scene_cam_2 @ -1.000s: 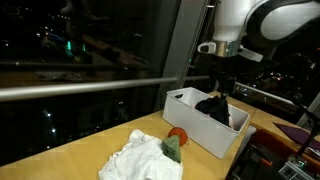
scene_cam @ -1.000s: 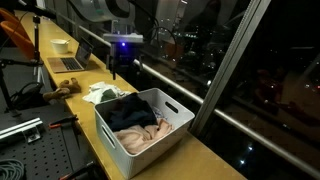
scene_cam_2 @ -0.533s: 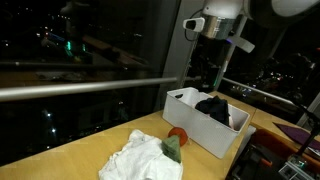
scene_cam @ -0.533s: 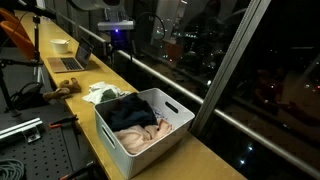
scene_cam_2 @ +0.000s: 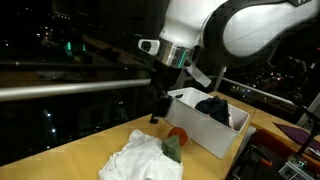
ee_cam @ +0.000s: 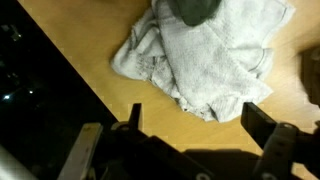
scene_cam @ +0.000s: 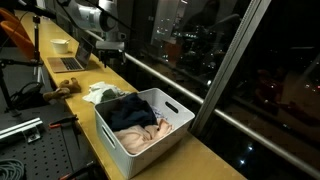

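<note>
My gripper (ee_cam: 190, 120) is open and empty, hanging above the wooden table (ee_cam: 70, 60) just beside a crumpled white cloth (ee_cam: 205, 55). In the exterior views the gripper (scene_cam_2: 156, 105) (scene_cam: 112, 57) hovers above and behind the cloth pile (scene_cam_2: 140, 160) (scene_cam: 100, 93), not touching it. A dark green item and a red item (scene_cam_2: 175, 142) lie at the cloth's edge next to the bin. A white bin (scene_cam: 140, 125) (scene_cam_2: 205, 120) holds black and beige clothes.
A laptop (scene_cam: 68, 62) and a white bowl (scene_cam: 60, 44) sit further along the table. A window rail (scene_cam_2: 80, 90) and dark glass run along the table's far edge. A small brown object (scene_cam: 66, 88) lies near the cloth.
The arm has swung away from above the bin to above the white cloth pile, and the gripper stays open and empty.
</note>
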Robot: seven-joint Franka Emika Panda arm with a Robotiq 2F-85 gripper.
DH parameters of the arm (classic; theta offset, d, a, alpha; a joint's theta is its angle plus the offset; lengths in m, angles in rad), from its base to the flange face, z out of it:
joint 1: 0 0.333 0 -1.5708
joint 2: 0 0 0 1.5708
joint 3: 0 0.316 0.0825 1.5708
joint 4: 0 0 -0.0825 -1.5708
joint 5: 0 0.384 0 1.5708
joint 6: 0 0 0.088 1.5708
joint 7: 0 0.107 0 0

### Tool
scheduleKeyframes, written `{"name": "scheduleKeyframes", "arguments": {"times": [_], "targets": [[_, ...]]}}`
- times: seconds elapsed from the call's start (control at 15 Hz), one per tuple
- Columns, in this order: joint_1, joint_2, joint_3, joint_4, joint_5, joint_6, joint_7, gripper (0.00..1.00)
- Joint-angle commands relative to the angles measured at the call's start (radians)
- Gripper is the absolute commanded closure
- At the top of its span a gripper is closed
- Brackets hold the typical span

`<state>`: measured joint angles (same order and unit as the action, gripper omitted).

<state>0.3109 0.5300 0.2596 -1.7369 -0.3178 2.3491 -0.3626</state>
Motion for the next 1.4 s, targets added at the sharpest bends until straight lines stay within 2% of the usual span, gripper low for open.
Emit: {"name": "scheduleKeyframes", "arguments": {"times": [0.0,0.27,0.6,1.13,1.2,1.27,1.33], "targets": [[0.034,0.168,0.007,0.150,0.037,0.026,0.007,0.00],[0.045,0.274,0.001,0.183,0.063,0.031,0.022,0.00],[0.011,0.274,0.006,0.127,0.089,0.023,0.029,0.00],[0.007,0.419,0.005,0.214,0.136,0.001,0.029,0.00],[0.011,0.429,0.002,0.225,0.137,0.002,0.038,0.09],[0.013,0.435,0.002,0.235,0.138,0.003,0.045,0.26],[0.015,0.436,0.002,0.243,0.138,0.004,0.052,0.34]]}}
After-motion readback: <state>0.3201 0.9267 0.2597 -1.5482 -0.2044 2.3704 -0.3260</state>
